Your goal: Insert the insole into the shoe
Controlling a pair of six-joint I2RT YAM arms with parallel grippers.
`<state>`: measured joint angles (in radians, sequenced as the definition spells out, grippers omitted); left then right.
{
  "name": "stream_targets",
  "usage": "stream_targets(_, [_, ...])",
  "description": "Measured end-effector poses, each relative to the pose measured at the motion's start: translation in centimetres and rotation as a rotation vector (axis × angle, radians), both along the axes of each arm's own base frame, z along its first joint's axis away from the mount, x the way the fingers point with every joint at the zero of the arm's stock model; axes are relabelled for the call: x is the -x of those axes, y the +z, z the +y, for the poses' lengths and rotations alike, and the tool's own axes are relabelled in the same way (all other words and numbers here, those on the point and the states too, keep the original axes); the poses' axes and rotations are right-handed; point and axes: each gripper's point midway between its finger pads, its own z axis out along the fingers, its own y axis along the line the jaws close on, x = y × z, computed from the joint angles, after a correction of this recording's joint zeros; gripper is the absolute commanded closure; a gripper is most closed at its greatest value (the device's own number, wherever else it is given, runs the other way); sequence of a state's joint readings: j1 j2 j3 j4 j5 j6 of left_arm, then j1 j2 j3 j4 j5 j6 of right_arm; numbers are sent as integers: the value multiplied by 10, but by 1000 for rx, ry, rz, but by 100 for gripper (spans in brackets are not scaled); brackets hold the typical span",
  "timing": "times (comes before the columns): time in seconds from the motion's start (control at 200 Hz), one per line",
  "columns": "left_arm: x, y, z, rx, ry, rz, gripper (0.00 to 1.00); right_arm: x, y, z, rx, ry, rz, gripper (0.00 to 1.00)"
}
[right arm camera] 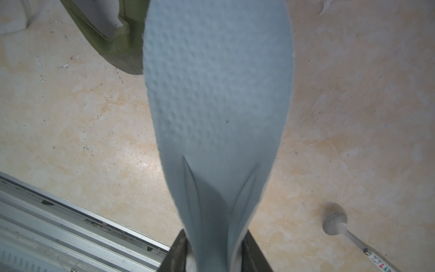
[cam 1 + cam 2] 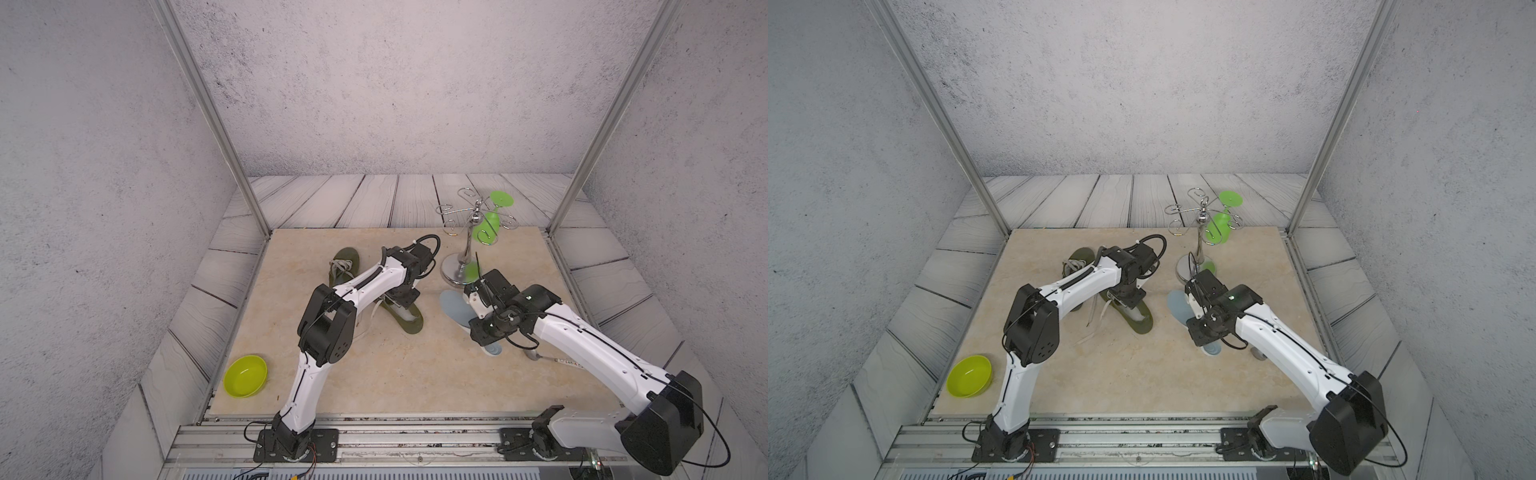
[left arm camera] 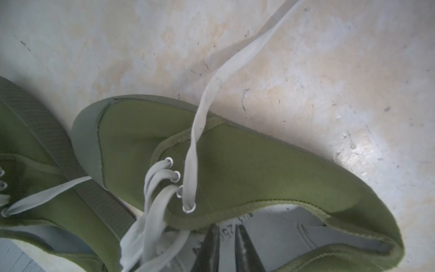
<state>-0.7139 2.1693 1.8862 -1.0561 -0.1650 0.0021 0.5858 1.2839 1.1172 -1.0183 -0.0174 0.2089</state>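
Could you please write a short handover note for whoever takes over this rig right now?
Left gripper: tips inside the opening of the green shoe, jaws almost together; I cannot confirm a grip.
Right gripper: shut on the grey insole near its narrow end, creasing it.
Positions: the insole is on the robot's right of the shoe, apart from it; the other green shoe lies beyond.
Done: insole gripped.
Left: bring it over and slide it into the shoe.
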Motion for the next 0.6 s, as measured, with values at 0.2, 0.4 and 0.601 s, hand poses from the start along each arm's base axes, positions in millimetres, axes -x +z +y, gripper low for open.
stream_targets(0.2, [3, -1, 3, -11, 10, 11, 82, 0, 0, 0, -7, -1, 3, 64])
stream_targets(0.4, [6, -8, 8, -30, 22, 20, 75, 0, 0, 0, -8, -2, 5, 64])
stream_targets(0.601, [1, -7, 10, -49, 18, -5, 65, -1, 0, -1, -8, -6, 5, 64])
